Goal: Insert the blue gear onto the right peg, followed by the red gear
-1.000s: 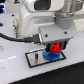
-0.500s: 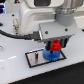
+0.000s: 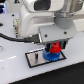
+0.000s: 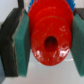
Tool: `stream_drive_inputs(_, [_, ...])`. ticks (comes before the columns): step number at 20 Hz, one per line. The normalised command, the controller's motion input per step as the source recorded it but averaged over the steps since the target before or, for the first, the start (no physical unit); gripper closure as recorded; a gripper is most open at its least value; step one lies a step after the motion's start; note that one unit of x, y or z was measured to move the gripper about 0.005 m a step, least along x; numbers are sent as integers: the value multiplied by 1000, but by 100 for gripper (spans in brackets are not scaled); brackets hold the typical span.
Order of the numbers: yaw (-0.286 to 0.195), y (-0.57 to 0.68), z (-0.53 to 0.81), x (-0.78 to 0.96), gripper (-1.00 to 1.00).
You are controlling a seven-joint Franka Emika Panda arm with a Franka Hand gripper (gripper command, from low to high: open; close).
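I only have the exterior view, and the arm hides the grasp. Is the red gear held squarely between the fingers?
Observer: In the wrist view the red gear sits between the green pads, one pressed against each side.
Operator: Does its centre hole show?
Observer: Yes, the hole faces the wrist camera and looks dark. I cannot tell whether a peg is inside it.
Operator: Any sign of the blue gear there?
Observer: Only a sliver of the blue gear, its teeth showing past the red gear's rim.
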Motion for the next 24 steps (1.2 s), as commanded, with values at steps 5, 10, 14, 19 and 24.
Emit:
stream_drive_inputs(5, [0,-127,286,-30,100])
stream_drive_inputs(10, [0,-99,88,215,100])
stream_drive_inputs(14, [0,-112,-38,262,100])
stream_drive_inputs(19, [0,-136,-166,232,100])
stream_drive_inputs(24, [0,-95,-196,194,100])
